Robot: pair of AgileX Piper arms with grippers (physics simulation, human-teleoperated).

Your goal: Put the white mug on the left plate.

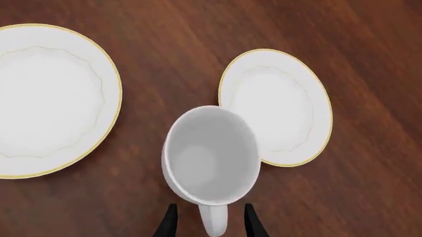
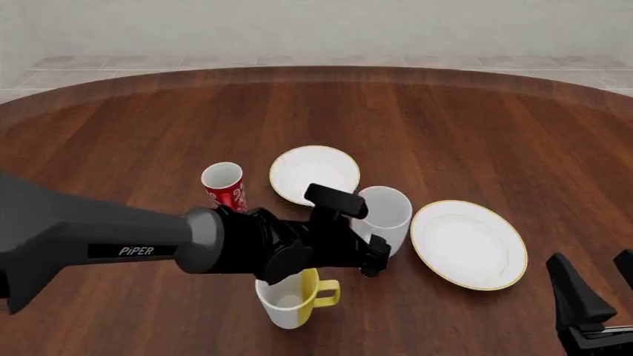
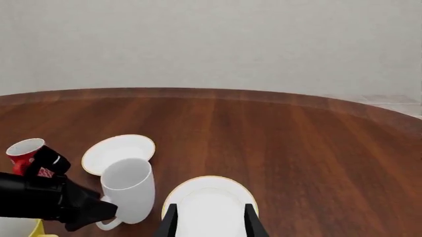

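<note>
White mug (image 2: 386, 214) handle in left end effector (image 1: 209, 222), arm outstretched

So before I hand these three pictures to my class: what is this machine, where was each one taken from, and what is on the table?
It is a simulated pair of robot arms at a wooden table. One picture looks from behind the arms; the other two come from cameras behind each claw. The left claw straddles the handle of the white mug, not yet gripping it, next to the left plate. The right claw is open and holds nothing. Also there: a wider plate, a red cup and a yellow-and-white mug.
</note>
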